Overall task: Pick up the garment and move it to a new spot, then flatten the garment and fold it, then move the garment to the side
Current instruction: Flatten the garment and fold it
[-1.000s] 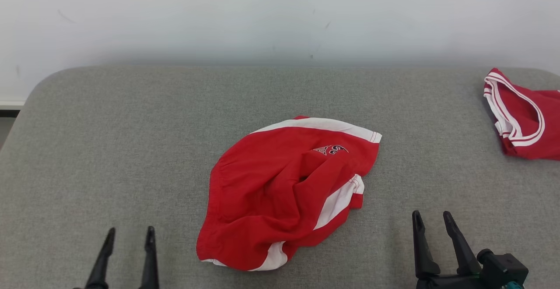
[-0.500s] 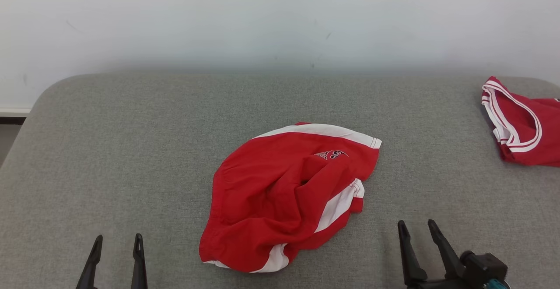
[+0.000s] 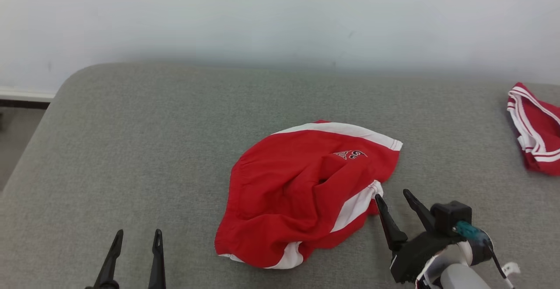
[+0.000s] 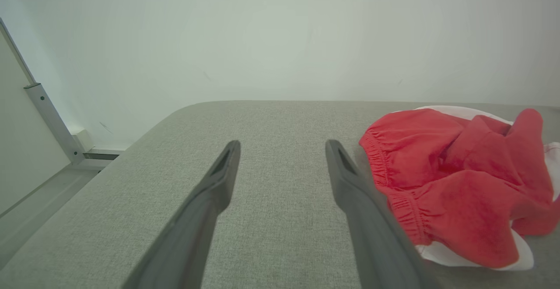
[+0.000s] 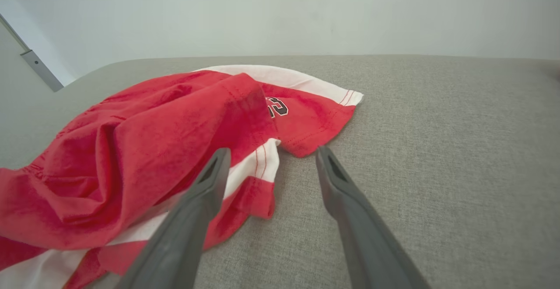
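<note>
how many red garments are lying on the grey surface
2: a crumpled garment in the middle; a second red garment at the right edge, cut off by the frame.

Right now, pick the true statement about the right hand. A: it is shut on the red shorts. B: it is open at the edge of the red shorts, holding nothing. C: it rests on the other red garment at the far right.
B: the right hand is spread open by the red shorts, gripping nothing.
</note>
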### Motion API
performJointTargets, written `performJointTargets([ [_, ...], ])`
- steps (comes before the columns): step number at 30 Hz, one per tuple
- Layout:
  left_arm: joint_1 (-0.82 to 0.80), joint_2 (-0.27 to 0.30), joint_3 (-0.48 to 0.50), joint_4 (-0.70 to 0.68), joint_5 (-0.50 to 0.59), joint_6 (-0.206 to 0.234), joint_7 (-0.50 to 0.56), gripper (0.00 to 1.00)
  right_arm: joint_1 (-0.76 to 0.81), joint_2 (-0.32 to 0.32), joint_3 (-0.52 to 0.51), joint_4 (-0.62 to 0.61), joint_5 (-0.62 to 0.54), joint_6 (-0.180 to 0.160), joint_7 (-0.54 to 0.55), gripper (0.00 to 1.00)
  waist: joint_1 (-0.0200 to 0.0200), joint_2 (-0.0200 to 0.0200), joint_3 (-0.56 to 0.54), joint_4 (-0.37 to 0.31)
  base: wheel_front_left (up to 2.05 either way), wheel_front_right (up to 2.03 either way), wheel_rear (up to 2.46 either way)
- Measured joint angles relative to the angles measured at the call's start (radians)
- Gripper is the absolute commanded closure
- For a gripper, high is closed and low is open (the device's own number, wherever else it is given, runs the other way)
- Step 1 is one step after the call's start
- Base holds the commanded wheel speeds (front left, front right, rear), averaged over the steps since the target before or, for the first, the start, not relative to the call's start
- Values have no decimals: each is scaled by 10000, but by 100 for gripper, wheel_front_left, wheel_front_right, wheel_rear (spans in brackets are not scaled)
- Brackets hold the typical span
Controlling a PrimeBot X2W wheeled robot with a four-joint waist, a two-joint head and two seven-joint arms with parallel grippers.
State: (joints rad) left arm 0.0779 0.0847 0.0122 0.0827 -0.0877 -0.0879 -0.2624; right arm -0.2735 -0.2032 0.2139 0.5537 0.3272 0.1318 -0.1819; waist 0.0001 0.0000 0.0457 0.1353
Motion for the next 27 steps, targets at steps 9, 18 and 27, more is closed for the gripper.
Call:
performJointTargets([
  [9,-354,-176,-293,167,58,-104,0,0,-1436,-161,1035,2330,765,0,82,59,0,1,406,576,0,0,0],
  [18,-307,-263,-194,274,-4,-100,0,0,-1836,-481,1670,2811,1198,0,-709,100,1,1,556,582,0,0,0],
  [27,-49,-301,-127,311,-113,-146,0,0,-290,-1544,713,690,1193,0,-796,100,0,0,214,-190,0,0,0],
])
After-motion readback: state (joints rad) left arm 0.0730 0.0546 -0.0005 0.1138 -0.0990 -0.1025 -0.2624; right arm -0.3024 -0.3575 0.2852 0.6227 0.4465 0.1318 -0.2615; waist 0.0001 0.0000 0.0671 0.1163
